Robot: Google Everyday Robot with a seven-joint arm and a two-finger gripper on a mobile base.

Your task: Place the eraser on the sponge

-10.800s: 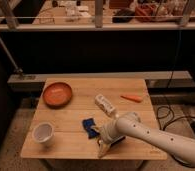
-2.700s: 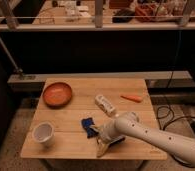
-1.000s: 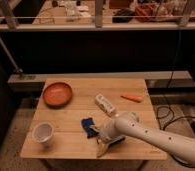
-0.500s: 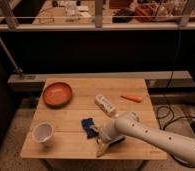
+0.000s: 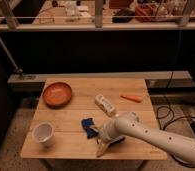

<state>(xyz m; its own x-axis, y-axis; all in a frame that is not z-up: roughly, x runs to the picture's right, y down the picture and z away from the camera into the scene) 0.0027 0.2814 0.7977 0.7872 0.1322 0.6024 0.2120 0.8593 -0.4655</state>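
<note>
Gripper just beside small dark blue sponge.

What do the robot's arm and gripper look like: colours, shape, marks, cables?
The arm is a thick, smooth, cream-white tube with small dark dots along its side and a rounded joint near its end. No cable shows on it. The gripper, pale and tapering, is near the front edge of the table, just right of the sponge.
</note>
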